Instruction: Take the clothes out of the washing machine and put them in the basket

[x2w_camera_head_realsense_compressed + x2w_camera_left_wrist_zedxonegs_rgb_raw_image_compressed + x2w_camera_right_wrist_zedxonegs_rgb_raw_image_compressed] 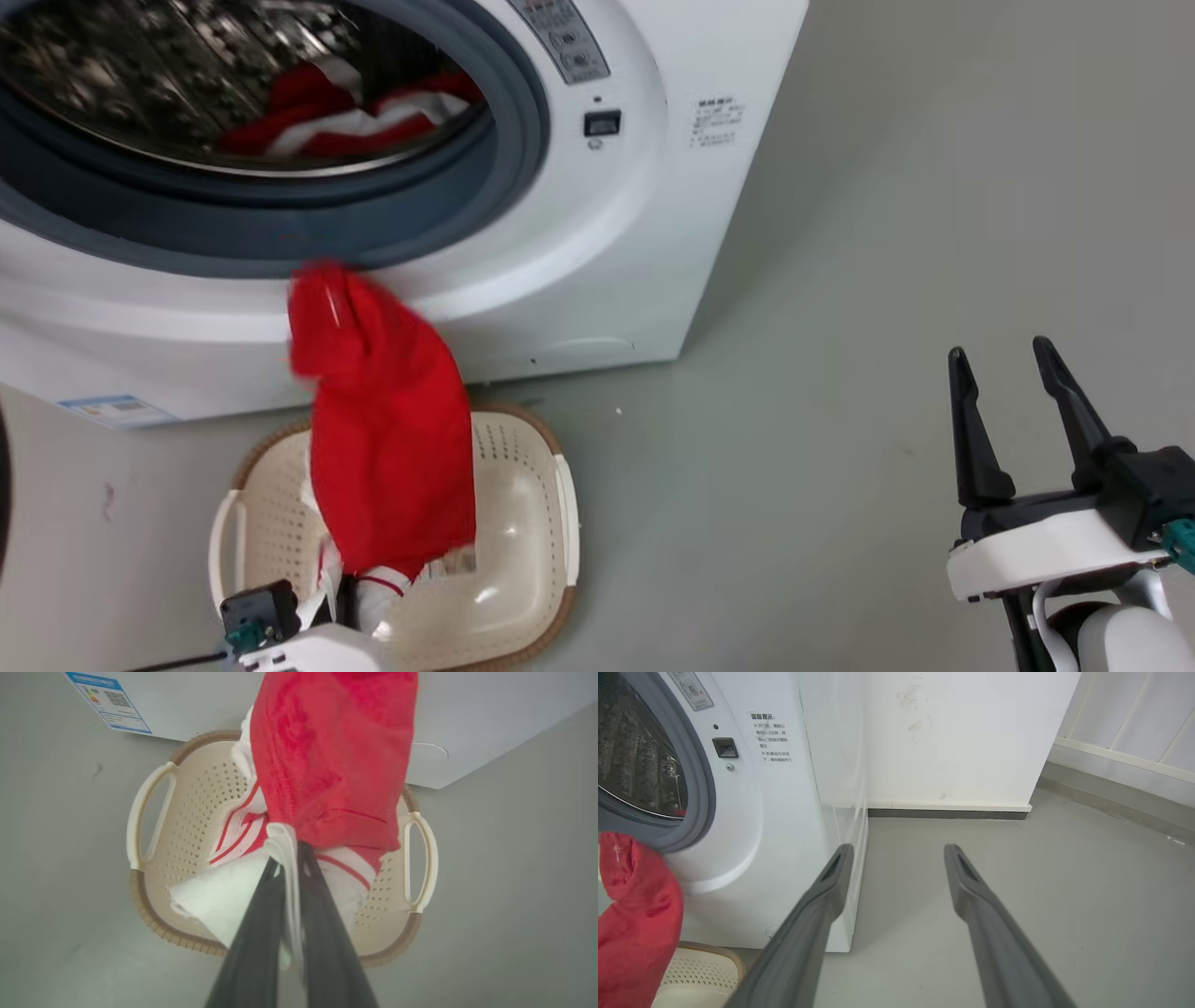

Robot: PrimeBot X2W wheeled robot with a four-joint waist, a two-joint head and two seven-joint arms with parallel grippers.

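My left gripper (290, 851) is shut on the white trim of a red garment (331, 760), held above the cream basket (196, 812). In the head view that garment (387, 429) reaches from the basket (560, 504) up to the washing machine's (607, 233) front, just below the grey door ring, and its upper end is blurred. More red and white clothes (345, 117) lie inside the steel drum. My right gripper (999, 355) is open and holds nothing, over the floor to the right of the machine. The right wrist view shows the right gripper (899, 851) beside the machine (784, 812) and the garment (635, 914).
The basket stands on the grey floor (840, 373) right against the machine's front. A white wall (948, 742) with a dark skirting runs behind the machine. Open floor stretches to the right of machine and basket.
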